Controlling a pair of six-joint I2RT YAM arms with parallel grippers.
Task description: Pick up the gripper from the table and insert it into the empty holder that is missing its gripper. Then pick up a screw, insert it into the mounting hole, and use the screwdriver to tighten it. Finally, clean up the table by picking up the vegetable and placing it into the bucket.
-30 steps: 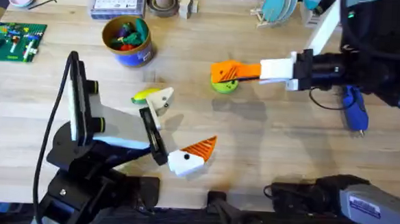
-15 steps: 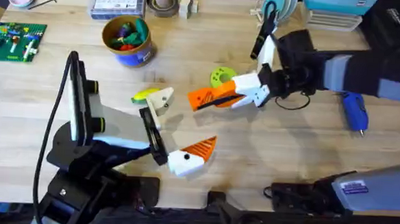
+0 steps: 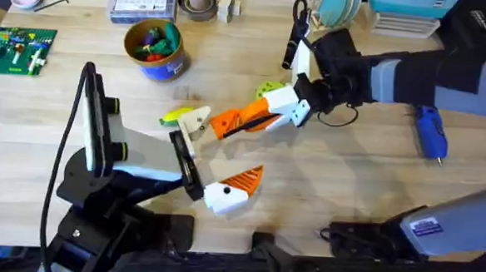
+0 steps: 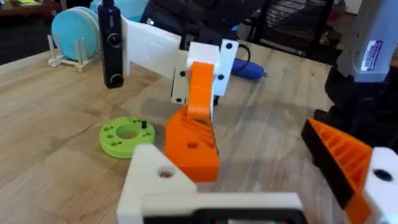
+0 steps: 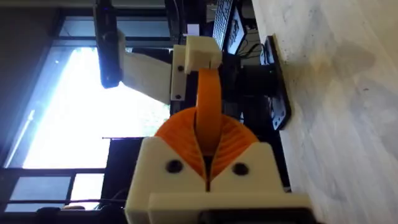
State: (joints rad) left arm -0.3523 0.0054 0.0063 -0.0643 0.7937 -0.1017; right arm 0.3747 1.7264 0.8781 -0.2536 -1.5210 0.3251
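My right gripper point(image 3: 289, 107) reaches across the table point(image 3: 349, 183) and is shut on the orange ribbed gripper piece point(image 3: 237, 119). In the right wrist view my orange fingers point(image 5: 163, 167) pinch that orange piece point(image 5: 208, 112) edge-on. Its free end sits at the empty white holder point(image 3: 196, 121) of my left gripper point(image 3: 214, 156), which is open; I cannot tell whether they touch. In the left wrist view the piece point(image 4: 191, 144) stands right behind the holder point(image 4: 153, 173). The yellow vegetable point(image 3: 176, 114) lies just left of the holder. The blue screwdriver point(image 3: 431, 133) lies far right. The bucket point(image 3: 155, 50) stands at the back left.
A green disc with holes point(image 3: 269, 90) lies under the right arm, with a small dark screw standing on it point(image 4: 143, 124). A green circuit board point(image 3: 17, 49), a clear parts box point(image 3: 142, 2), a brown cup point(image 3: 197, 2) and a plate rack point(image 3: 337, 9) line the back edge.
The right arm has swung left across the table, carrying the orange piece from over the green disc to the left gripper's white holder. The left arm has stayed still.
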